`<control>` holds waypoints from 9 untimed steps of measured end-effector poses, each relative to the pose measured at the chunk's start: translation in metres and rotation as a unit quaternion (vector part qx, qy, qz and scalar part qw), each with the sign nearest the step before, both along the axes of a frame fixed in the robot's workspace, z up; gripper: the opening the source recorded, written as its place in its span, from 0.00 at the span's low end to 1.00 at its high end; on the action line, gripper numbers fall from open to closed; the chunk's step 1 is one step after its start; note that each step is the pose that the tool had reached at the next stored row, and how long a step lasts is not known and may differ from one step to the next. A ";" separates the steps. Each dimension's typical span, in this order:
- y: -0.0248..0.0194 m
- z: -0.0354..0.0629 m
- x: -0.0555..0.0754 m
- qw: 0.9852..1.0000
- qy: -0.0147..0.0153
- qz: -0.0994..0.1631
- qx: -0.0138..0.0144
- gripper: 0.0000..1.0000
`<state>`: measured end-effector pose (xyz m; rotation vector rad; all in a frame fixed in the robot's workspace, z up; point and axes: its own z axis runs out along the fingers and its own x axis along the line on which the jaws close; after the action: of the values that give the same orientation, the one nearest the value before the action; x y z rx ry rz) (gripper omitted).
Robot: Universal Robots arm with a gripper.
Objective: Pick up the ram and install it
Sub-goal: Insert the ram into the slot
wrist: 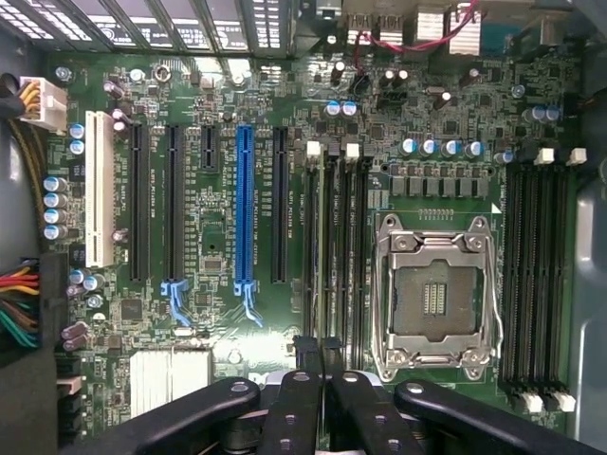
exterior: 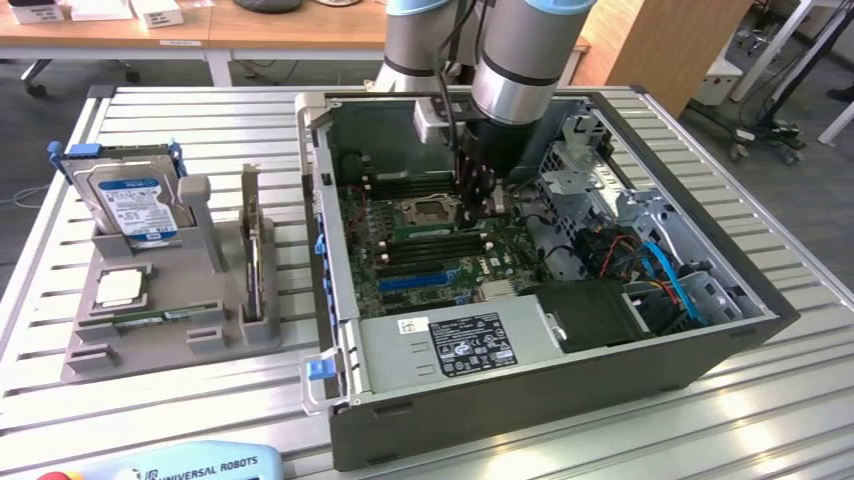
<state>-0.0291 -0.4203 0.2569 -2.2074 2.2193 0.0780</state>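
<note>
The fingers (wrist: 299, 417) are pressed almost together, their tips low over the motherboard (wrist: 218, 218) inside the open computer case (exterior: 561, 390). A thin dark line runs between the tips in the wrist view, but whether that is a board held edge-on cannot be told. Directly beneath the tips lies the bank of memory slots (wrist: 337, 246), and just beside those sits the empty processor socket (wrist: 432, 294) with its metal frame. Well apart from the fingers, outside the case toward the exterior view's left, a grey holder (exterior: 160, 345) stands on the slatted surface (exterior: 200, 120). A green stick that looks like the ram (exterior: 167, 318) lies flat in the holder's front channel, near the processor chip. By the fingers' place over the slots, the work appears to be at the installing end. Seating a stick there calls for its edge lined up with one slot and a straight, even push down.
</note>
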 end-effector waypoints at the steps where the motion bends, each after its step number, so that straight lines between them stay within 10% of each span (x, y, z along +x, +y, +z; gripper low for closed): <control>1: 0.0000 -0.0014 0.000 1.000 0.000 0.000 0.000 0.11; 9: -0.0001 -0.0062 0.000 1.000 0.000 0.000 0.000 0.11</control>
<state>-0.0291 -0.4203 0.2507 -2.2076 2.2194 0.0779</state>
